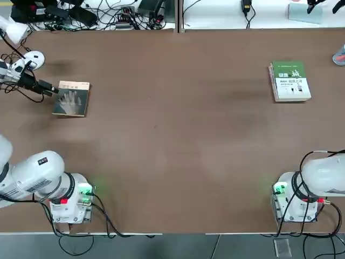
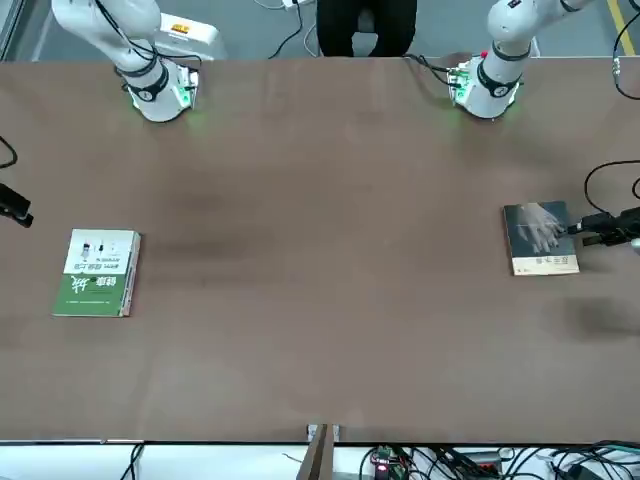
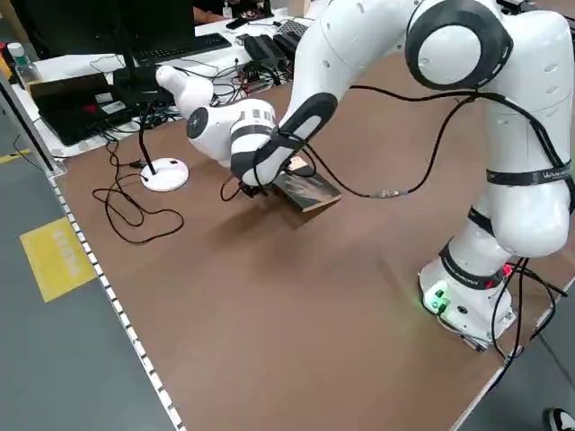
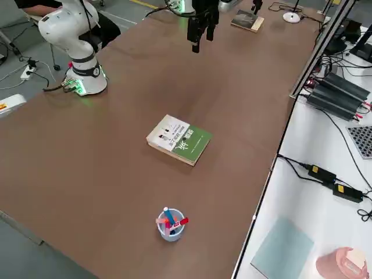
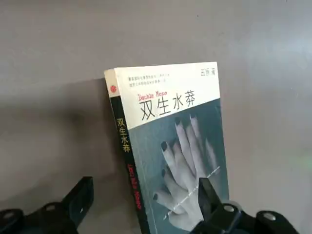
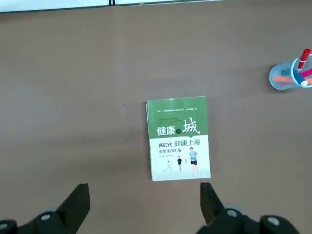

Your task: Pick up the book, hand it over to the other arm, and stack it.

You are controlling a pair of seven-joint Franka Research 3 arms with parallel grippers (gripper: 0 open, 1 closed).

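Note:
The book [image 1: 70, 99] lies flat near the table's far left side; it is a thin paperback with a dark cover, a pale hand picture and a light band of title text [image 5: 165, 105]. My left gripper [image 1: 54, 89] is low at the book's left edge, open, its fingers [image 5: 83, 195] spread either side of the near spine corner. No grip on the book shows. My right gripper [image 4: 200, 39] hangs open and empty high above the table's right half, looking down on a green-and-white book [image 6: 178, 139].
The thicker green-and-white book [image 1: 290, 81] lies flat at the far right. A clear cup of pens [image 4: 170, 225] stands near the right edge. A white round stand [image 1: 33, 58] with cables sits behind the left gripper. Bare brown table [image 1: 178, 135] separates the two books.

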